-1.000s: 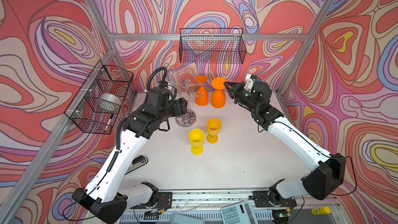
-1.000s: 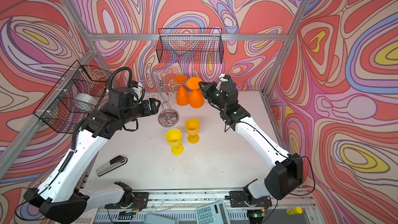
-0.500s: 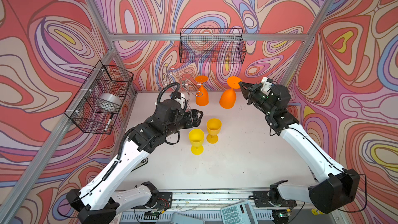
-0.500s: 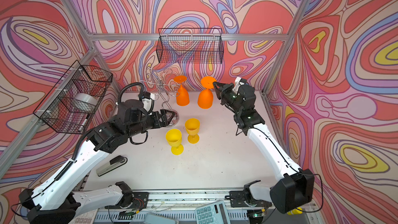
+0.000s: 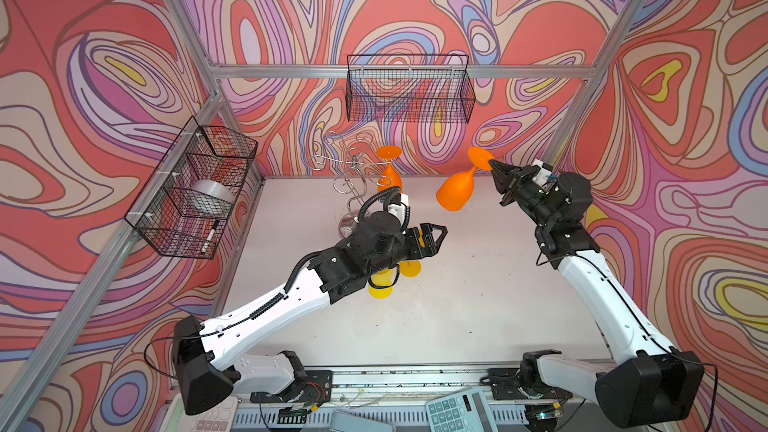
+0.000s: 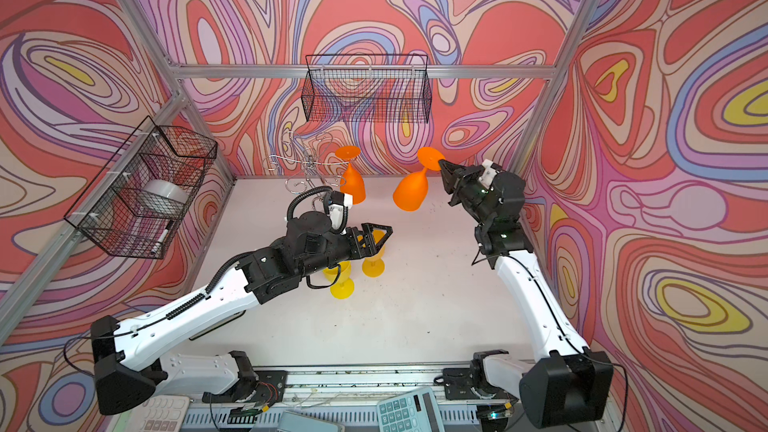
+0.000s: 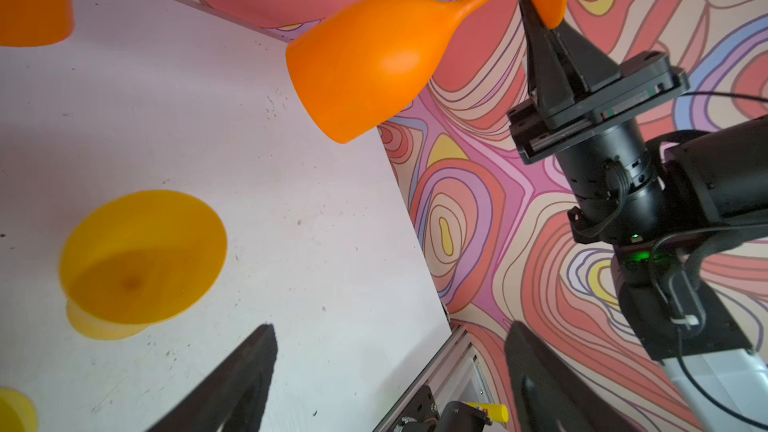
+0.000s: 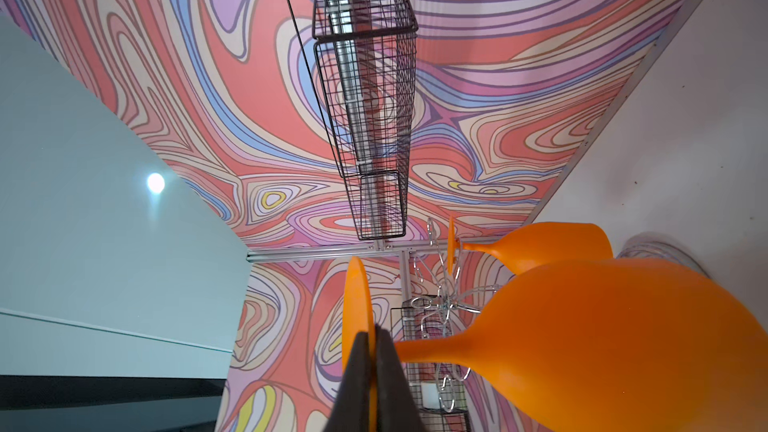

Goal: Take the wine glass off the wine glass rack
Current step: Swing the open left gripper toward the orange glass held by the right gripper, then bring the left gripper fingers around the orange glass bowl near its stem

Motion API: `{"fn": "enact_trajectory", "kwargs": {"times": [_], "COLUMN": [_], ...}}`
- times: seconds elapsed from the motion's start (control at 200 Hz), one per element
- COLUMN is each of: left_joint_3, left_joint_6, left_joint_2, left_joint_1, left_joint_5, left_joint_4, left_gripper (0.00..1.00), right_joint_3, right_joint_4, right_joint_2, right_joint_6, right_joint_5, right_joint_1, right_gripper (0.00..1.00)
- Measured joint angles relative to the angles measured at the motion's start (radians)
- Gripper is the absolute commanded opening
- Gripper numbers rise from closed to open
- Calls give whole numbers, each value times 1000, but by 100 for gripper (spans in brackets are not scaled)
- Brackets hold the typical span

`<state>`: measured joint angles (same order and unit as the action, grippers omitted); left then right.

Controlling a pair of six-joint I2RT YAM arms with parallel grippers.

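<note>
The right fingers point(image 8: 359, 367) are pressed together on the rim of the flat foot of an orange wine glass point(image 8: 602, 347), with only the thin disc between them. The glass hangs in the air, tilted, foot up and to the right and bowl mouth down toward the surface point(image 5: 457, 305). In both top views it point(image 5: 455, 197) point(image 6: 409, 195) is clear of the wine glass rack point(image 5: 353, 184) point(image 6: 307, 168), off to that rack's right, touching nothing but the fingers.

The left fingers point(image 7: 249, 376) stand wide apart with nothing between them. In both top views they point(image 5: 434, 230) point(image 6: 376, 234) point toward the held glass from below and to its left, well short of it.

A second orange glass point(image 5: 390, 178) hangs upside down by its foot from a hook arm of the rack. The rack stands at the back of the surface, left of centre; its base is mostly hidden by the left arm.

Two yellow glasses point(image 5: 380, 288) point(image 5: 409, 268) stand on the surface under the left wrist, apparently upright, though the arm covers most of them. A black mesh basket point(image 5: 409, 89) hangs on the back wall.
</note>
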<state>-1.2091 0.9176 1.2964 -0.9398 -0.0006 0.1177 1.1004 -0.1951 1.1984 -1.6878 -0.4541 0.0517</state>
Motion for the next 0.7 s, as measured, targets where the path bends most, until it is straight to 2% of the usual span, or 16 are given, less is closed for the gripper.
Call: {"fn": "enact_trajectory", "kwargs": {"times": [0.386, 0.701], "left_joint_3": [67, 67], "left_joint_6": [87, 116], "left_joint_2": [168, 307], "left_joint_1": [-13, 23], "left_joint_5": [-19, 6], "left_joint_4": [-446, -768], "left_gripper": [88, 89], "right_joint_3": [-62, -77], "right_joint_4": [-141, -213], "right_joint_2": [-1, 7], "right_joint_6": [-267, -376], "right_joint_5": [-65, -116], "right_joint_1": [-96, -187], "right_gripper": [0, 0]}}
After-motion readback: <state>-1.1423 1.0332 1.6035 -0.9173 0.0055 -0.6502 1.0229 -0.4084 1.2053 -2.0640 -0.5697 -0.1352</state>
